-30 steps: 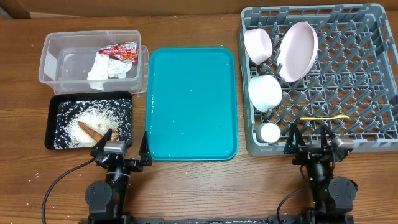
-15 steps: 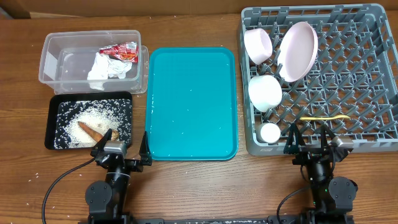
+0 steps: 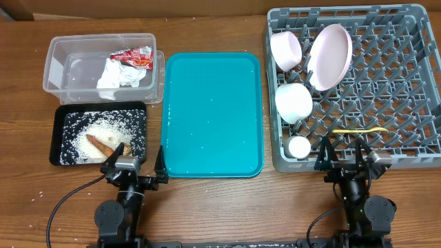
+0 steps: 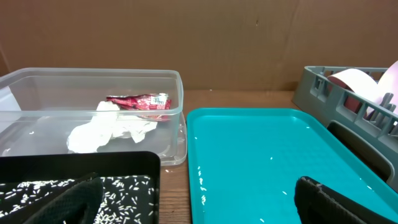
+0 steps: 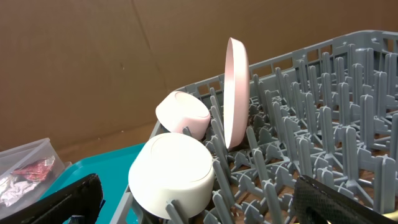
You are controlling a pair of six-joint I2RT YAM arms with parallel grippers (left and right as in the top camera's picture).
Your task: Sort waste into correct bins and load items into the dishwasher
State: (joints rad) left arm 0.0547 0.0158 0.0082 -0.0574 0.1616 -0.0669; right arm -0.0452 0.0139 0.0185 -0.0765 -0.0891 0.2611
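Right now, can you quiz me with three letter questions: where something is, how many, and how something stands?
1. Where is the red wrapper? A in the clear tub; B on the teal tray; C in the black tray.
2. How many bowls are in the grey rack? A one; B two; C four.
3. How is the plate? A lying flat; B standing on edge; C upside down.
Answers: A, it lies by the napkin there; B, two rounded ones show; B, it stands edge-down in the rack.
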